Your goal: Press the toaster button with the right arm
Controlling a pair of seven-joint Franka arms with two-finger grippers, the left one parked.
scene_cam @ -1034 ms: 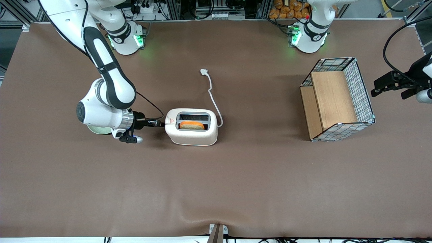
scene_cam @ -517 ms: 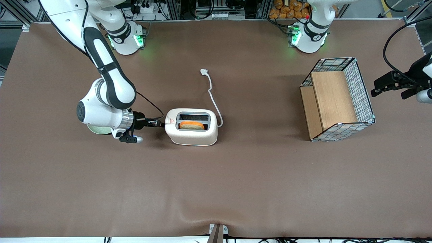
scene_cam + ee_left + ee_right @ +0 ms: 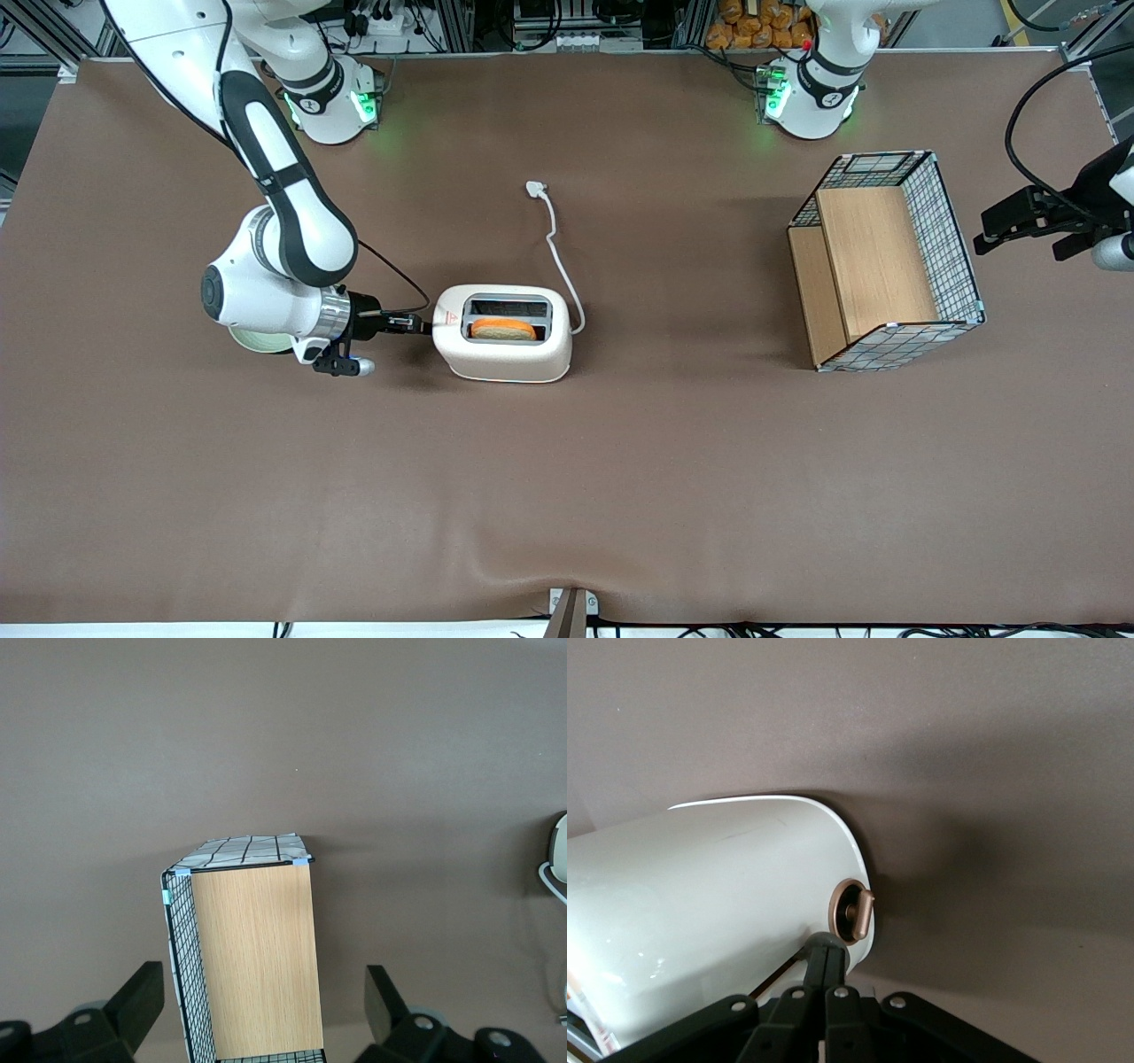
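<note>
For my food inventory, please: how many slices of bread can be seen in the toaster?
1. One slice stands in the toaster slot, in the part nearer the front camera. A second could be hidden deeper. The gripper, shut, touches the toaster's short end.

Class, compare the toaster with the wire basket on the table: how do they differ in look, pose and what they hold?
The toaster is cream-white, rounded and solid; the wire basket is boxy, black mesh with wooden panels. The toaster stands upright, a slice of bread in its slot; the basket lies tipped on its side, holding nothing. The hand is at the toaster's short end, fingers shut. Both rest on the brown table.
</note>
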